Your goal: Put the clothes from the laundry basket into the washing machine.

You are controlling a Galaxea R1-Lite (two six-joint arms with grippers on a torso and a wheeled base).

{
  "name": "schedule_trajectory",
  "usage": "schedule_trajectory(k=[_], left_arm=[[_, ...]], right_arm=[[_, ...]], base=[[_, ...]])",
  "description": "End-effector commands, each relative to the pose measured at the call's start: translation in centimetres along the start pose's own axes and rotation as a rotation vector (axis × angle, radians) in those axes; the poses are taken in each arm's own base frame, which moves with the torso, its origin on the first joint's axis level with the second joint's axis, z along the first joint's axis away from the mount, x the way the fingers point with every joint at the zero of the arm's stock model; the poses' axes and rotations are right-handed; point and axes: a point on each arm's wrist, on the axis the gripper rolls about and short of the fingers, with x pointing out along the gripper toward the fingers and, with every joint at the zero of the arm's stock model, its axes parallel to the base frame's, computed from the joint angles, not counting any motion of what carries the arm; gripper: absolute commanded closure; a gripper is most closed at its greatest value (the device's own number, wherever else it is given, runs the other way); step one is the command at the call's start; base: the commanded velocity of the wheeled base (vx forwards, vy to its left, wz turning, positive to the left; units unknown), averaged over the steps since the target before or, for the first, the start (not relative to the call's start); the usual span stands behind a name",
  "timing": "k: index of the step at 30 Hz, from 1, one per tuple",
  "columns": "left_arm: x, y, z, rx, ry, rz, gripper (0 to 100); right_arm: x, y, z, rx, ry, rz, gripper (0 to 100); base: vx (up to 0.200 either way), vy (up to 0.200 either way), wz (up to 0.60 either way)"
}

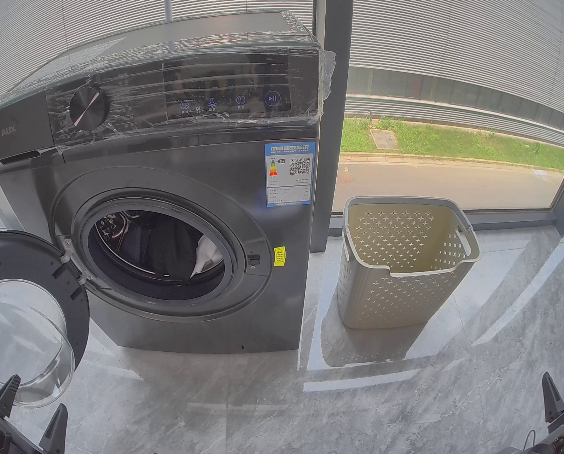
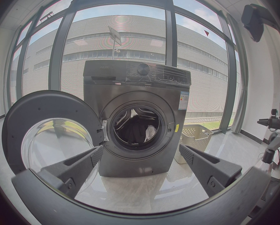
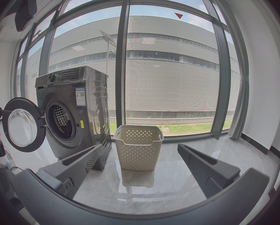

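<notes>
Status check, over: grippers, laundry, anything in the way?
Left gripper and right gripper open, holding nothing. Clothes in the washing machine drum; laundry basket looks empty. Door open, nothing blocking.

The dark grey washing machine stands on the marble floor in front of the window, with clear plastic wrap stretched over its top and control panel. Its round door, with a domed glass pane, is swung wide open to the left on its hinge. Inside the drum lie the clothes: a heap of dark garments with one white piece against the right side. The laundry basket, beige plastic with star-shaped holes and a handle at the rim, stands upright on the floor just to the right of the machine, apart from it.
</notes>
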Motion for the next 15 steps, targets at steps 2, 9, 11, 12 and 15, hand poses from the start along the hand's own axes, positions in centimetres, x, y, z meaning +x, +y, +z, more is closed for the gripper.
schedule_trajectory(k=[2, 9, 11, 12, 15], left_arm=[[0.17, 0.05, -0.48, -0.005, 0.025, 0.001, 0], [0.17, 0.05, -0.48, -0.004, 0.025, 0.001, 0], [0.17, 0.05, -0.48, -0.004, 0.025, 0.001, 0], [0.17, 0.05, -0.48, -0.004, 0.025, 0.001, 0], [0.17, 0.05, -0.48, -0.004, 0.025, 0.001, 0]], right_arm=[[0.04, 0.01, -0.46, -0.001, 0.006, 0.000, 0], [0.04, 0.01, -0.46, -0.001, 0.006, 0.000, 0], [0.04, 0.01, -0.46, -0.001, 0.006, 0.000, 0], [0.04, 0.01, -0.46, -0.001, 0.006, 0.002, 0], [0.04, 0.01, -0.46, -0.001, 0.006, 0.002, 0]], base=[[0.000, -0.200, 0.00], [0.000, -0.200, 0.00], [0.000, -0.200, 0.00], [0.000, -0.200, 0.00], [0.000, -0.200, 0.00]])
